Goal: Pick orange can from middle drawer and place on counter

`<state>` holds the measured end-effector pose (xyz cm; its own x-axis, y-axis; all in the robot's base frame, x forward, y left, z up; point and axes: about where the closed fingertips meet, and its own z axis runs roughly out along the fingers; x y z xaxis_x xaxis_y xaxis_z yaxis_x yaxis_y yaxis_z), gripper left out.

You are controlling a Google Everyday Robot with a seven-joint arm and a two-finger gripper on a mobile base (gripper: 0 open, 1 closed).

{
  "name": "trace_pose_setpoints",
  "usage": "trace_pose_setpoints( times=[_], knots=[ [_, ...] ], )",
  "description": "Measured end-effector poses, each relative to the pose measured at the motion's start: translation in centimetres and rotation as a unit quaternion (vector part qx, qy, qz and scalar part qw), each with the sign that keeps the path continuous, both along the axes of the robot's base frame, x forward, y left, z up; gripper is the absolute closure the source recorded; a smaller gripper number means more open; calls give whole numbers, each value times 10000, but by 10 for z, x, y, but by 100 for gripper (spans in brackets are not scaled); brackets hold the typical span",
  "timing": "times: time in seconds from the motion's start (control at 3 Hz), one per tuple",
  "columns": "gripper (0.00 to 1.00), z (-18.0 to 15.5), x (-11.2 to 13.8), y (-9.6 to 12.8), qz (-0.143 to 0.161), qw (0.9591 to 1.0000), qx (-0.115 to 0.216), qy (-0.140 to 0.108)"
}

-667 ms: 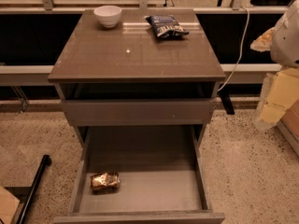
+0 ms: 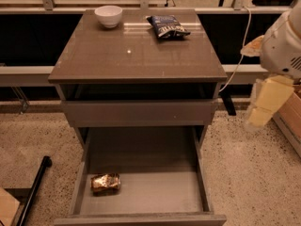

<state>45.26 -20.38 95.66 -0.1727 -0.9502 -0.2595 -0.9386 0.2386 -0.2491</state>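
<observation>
The table (image 2: pixel 136 55), the cabinet's glossy top, has bare surface across its front and middle. Below it the middle drawer (image 2: pixel 155 194) stands pulled well out, its floor open to view. The claw (image 2: pixel 261 109) hangs outside the cabinet on the right, about level with the shut upper drawer front; it is open. The orange can (image 2: pixel 105 182) lies on its side on the drawer floor, near the left wall and towards the front. Its long axis seems to run roughly left to right. So the can lies down and leftward from the claw, across nearly the drawer's whole width.
</observation>
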Motion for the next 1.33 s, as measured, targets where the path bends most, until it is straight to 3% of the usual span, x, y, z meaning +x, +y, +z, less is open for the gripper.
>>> trace_pose_setpoints(
  times=[0.33, 0.67, 1.0, 1.33],
  knots=[
    [0, -35, 18, 7, 48, 9989, 464, 34],
    [0, -41, 23, 10, 54, 9984, 564, 22],
    [0, -72, 19, 26, 270, 9973, 626, 281],
    [0, -112, 14, 61, 542, 9910, 1099, 544]
  ],
)
